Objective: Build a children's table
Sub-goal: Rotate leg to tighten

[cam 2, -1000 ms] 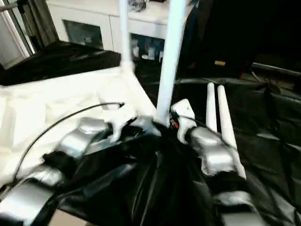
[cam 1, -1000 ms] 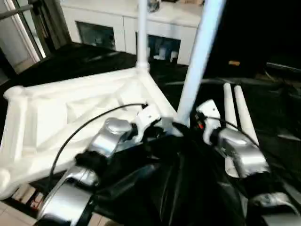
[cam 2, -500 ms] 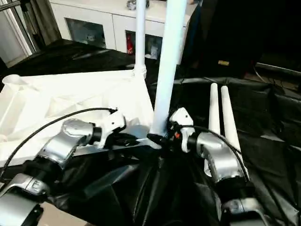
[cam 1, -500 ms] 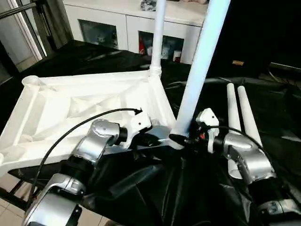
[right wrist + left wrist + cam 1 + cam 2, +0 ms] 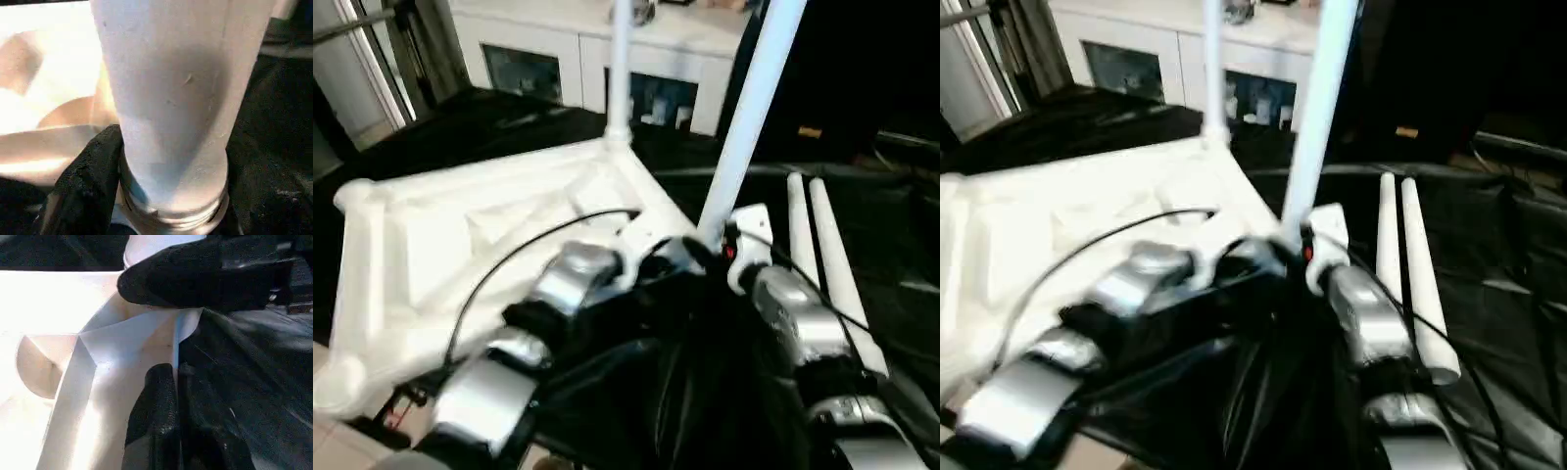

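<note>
The black-draped work table [image 5: 862,186] lies under everything I am working on. On it rests one white tabletop [image 5: 460,245], turned ribbed side up, spreading from the middle out to the left. I count four white legs. One far leg [image 5: 619,69] stands upright in the tabletop's far corner socket. A second, the near leg [image 5: 749,117], rises with a lean to the right from the near right corner, directly ahead of my wrists. Two loose legs [image 5: 822,255] lie side by side on the black cloth to the right, with a narrow gap between them, running from far to near.

My right gripper [image 5: 161,196] is at the base of the near leg, one black finger [image 5: 83,181] pressed against its threaded collar, the jaws set as wide as the tube. My left gripper [image 5: 168,411] is pinched almost closed on the thin edge of the tabletop, close beside that same corner.
</note>
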Available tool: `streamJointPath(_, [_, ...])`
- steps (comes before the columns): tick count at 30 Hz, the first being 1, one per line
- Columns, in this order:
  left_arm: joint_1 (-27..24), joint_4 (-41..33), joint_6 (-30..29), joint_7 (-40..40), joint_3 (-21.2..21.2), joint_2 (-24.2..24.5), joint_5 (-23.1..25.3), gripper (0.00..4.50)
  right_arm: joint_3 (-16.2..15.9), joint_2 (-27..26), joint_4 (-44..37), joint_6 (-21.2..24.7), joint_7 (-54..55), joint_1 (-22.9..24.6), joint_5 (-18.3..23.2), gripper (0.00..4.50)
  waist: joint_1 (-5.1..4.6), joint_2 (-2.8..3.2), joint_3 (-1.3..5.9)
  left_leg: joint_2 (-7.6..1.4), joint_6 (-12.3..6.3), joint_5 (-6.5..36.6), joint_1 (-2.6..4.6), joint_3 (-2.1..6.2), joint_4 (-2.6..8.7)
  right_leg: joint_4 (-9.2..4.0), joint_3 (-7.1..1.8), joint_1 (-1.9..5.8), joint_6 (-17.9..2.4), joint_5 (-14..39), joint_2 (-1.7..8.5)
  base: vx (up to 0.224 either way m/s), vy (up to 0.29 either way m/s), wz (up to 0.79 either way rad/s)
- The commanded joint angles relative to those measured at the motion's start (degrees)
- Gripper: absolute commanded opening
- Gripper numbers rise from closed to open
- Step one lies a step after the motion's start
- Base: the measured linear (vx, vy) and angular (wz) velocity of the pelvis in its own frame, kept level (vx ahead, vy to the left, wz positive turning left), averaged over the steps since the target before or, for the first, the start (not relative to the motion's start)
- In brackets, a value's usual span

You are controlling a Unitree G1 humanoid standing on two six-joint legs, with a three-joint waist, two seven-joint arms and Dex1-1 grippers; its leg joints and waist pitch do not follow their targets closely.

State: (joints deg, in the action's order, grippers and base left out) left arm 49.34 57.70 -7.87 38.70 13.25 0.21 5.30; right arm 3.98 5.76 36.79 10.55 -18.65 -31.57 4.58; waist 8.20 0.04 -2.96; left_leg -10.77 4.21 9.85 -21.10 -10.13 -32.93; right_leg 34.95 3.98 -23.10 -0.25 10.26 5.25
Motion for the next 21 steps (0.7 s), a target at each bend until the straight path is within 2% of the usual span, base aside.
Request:
streamJointPath(1, [4.1, -0.3, 4.2, -5.5, -3.0, -1.0, -1.1, 0.00, -2.9, -3.8, 1.9, 1.4, -1.6, 1.5, 0.6, 3.39, -0.08, -0.08, 4.03, -1.84, -1.53, 10.8, 0.51, 0.69, 3.60, -4.56, -2.53, 2.88, -10.7, 9.9, 3.49, 0.000, 0.000, 0.00])
streamJointPath(2, [4.1, -0.2, 4.3, -5.4, -2.9, -1.0, -1.0, 0.00, -2.9, -3.9, 1.8, 1.4, -1.6, 1.5, 0.6, 3.42, -0.12, -0.15, 4.03, -1.82, -2.07, 9.9, 0.22, 0.73, 3.57, -4.20, -2.46, 3.15, -11.3, 7.3, 3.39, 0.000, 0.000, 0.00])
streamJointPath(4, [4.7, 1.7, 6.1, -4.8, -2.8, -1.5, -1.0, 0.00, -3.7, -3.8, 1.6, 0.5, -1.0, 1.6, -0.9, 3.48, -0.29, -0.12, 4.01, -1.80, -2.50, 9.9, 0.18, 0.73, 3.54, -4.15, -2.36, 3.21, -11.6, 6.1, 3.36, 0.000, 0.000, 0.00])
streamJointPath(7, [4.5, 2.4, 7.7, -4.9, -2.4, -1.4, -0.5, 0.00, -4.9, -2.6, 0.2, -1.8, 2.0, 2.6, -3.9, 3.48, -0.40, -0.21, 3.91, -1.84, -2.21, 10.4, 0.28, 0.70, 3.65, -4.32, -2.37, 3.25, -11.5, 7.6, 3.44, 0.000, 0.000, 0.00])
streamJointPath(11, [4.2, 3.1, 12.4, -6.6, -2.7, -1.5, -0.2, 0.00, -1.0, -0.7, -6.2, -1.5, 2.6, 5.6, -0.9, 3.48, -0.13, -0.45, 3.73, -1.92, -3.01, 11.8, 0.37, 0.68, 3.75, -4.78, -2.50, 3.30, -10.4, 10.7, 3.54, 0.000, 0.000, 0.00])
streamJointPath(12, [4.3, 3.2, 13.1, -7.9, -3.1, -1.5, -0.3, 0.45, -0.5, -0.2, -7.7, -1.3, 2.4, 6.4, -0.4, 3.55, -0.11, -0.47, 3.80, -1.94, -3.19, 11.4, 0.30, 0.73, 3.71, -4.67, -2.49, 3.30, -10.3, 10.4, 3.56, 0.000, 0.000, 0.00])
streamJointPath(15, [4.0, 2.0, 13.8, -8.0, -5.0, -1.3, -2.1, 0.56, 0.9, 1.6, -13.3, 0.0, 0.1, 9.7, 1.2, 3.55, 0.10, -0.34, 3.91, -1.96, -3.94, 10.0, 0.16, 0.72, 3.49, -4.42, -2.48, 3.35, -10.9, 8.2, 3.59, 0.000, 0.000, 0.00])
streamJointPath(16, [3.9, 1.6, 14.5, -8.7, -5.3, -1.1, -2.2, 0.80, 1.2, 2.0, -14.8, 0.3, -0.8, 10.6, 1.6, 3.55, 0.23, -0.37, 4.06, -2.25, -4.75, 8.7, 0.15, 0.78, 3.35, -3.95, -2.41, 3.30, -12.4, 3.9, 3.53, 0.000, 0.000, 0.00])
streamJointPath(17, [3.6, 1.0, 14.6, -8.7, -5.3, -0.6, -2.1, 0.80, 1.1, 2.4, -16.0, 0.6, -1.6, 11.4, 1.9, 3.55, 0.24, -0.12, 4.01, -2.16, -4.80, 8.7, -0.06, 0.83, 3.35, -3.85, -2.31, 3.38, -12.6, 3.5, 3.46, 0.000, 0.000, 0.00])
streamJointPath(18, [2.9, -0.7, 14.1, -9.7, -4.7, 0.8, -0.6, 0.94, 0.5, 3.1, -17.8, 0.9, -2.8, 12.5, 1.9, 3.55, 0.17, 0.37, 4.01, -2.16, -4.74, 9.3, 0.09, 0.84, 3.33, -3.85, -2.28, 3.28, -12.4, 3.8, 3.44, 0.000, 0.000, 0.00])
streamJointPath(19, [1.8, -2.8, 12.6, -10.3, -3.8, 2.6, 1.0, 1.01, -0.5, 3.9, -19.1, 1.0, -3.5, 13.4, 1.4, 3.55, -0.18, -0.04, 3.85, -2.09, -4.81, 9.9, -0.17, 0.83, 3.42, -3.97, -2.27, 3.46, -11.9, 4.2, 3.39, 0.000, 0.000, 0.00])
streamJointPath(20, [1.8, -2.8, 12.6, -10.3, -3.8, 2.6, 1.0, 1.02, -0.5, 3.9, -19.1, 1.0, -3.5, 13.4, 1.4, 3.55, -0.24, -0.09, 3.83, -2.16, -4.62, 10.1, -0.16, 0.92, 3.57, -4.02, -2.23, 3.60, -11.5, 4.9, 3.41, 0.000, 0.000, 0.00])
streamJointPath(21, [0.8, -4.9, 11.0, -11.0, -3.3, 4.1, 2.3, 1.24, -1.3, 4.6, -20.0, 1.0, -4.1, 14.1, 1.1, 3.55, -0.38, -0.14, 3.81, -2.11, -4.38, 10.4, -0.07, 0.84, 3.51, -4.13, -2.25, 3.57, -11.0, 6.3, 3.45, 0.000, 0.000, 0.00])
